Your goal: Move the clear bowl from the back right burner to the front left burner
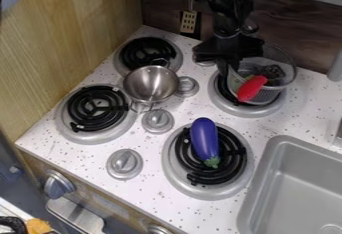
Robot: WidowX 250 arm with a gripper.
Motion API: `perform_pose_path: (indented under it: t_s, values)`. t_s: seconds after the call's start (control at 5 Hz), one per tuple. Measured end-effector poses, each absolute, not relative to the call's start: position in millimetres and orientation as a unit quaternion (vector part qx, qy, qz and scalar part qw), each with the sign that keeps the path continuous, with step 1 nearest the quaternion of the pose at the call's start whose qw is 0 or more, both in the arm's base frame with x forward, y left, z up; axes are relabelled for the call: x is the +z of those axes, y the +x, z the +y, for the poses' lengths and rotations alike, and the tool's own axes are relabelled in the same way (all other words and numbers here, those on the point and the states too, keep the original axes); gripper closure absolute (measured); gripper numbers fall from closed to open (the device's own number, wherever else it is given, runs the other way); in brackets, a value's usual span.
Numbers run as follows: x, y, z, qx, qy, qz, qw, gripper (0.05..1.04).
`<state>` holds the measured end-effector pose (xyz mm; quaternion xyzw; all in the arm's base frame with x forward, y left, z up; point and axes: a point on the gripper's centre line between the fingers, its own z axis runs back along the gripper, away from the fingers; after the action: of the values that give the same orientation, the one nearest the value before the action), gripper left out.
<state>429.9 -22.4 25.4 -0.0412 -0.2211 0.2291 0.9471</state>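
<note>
Work looks partway along, as I judge it: a see-through pot [267,97] already stands on the back right burner [237,109], yet the gripper [230,64] hangs right at its left rim, so whatever is being done there seems unfinished. From where I stand I cannot tell whether the gripper is clamped on that rim, nor whether it touches it at all. Pot and gripper together are where the work sits, while the purple eggplant [202,137] lies well apart on the front right burner [224,173], its green stem end towards the front edge, and what is left for it, if anything, I can't judge. The pot is round and clear-walled, with a ribbed or meshed look to its side; a smooth, rounded red piece [252,89] slants across it, and something dark [272,72] shows through, too muddled to name. The eggplant is glossy and plump, tapering over black spiral coils. Between the two left burners, a brushed-looking metal bowl [151,83] rests near ridged grey knobs [157,121]. The counter [300,108] is white with dark flecks, the sink [300,178] matte grey with rounded corners, and the side panel [67,33] pale, streaky wood.
</note>
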Motion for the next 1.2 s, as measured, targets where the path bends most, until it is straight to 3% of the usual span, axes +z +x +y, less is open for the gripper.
perform_pose_path:
  t_s: [0.2,0.6,0.8,1.2]
  values:
    - [24,423,-22,0.255,-0.047,-0.217,0.941,1.015]
    - [35,405,11,0.341,-0.032,-0.251,0.905,1.015]
    - [61,389,29,0.38,-0.009,-0.272,0.884,1.015]
    - [76,348,76,0.471,0.032,-0.257,0.844,1.015]
